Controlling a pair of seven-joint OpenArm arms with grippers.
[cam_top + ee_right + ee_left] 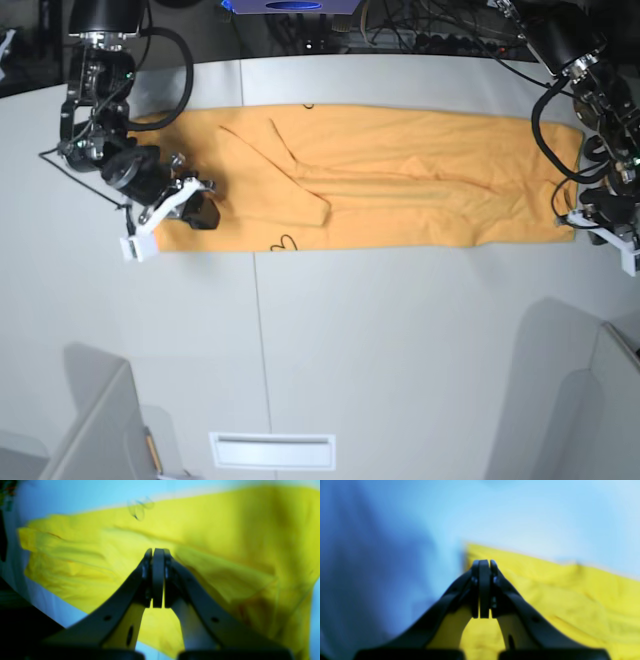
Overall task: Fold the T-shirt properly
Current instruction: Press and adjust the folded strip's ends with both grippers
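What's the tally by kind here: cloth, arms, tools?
Cloth: 1, the T-shirt, spread in a long strip across the table.
Arms: 2.
Tools: 2, both shut with nothing between the jaws: left tool by the shirt's edge, right tool over the shirt.
Total: 5.

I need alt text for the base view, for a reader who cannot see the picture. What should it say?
An orange-yellow T-shirt, folded into a long band, lies across a light grey table. The right gripper, shut, is over one end; the left gripper, shut, is at the other end.
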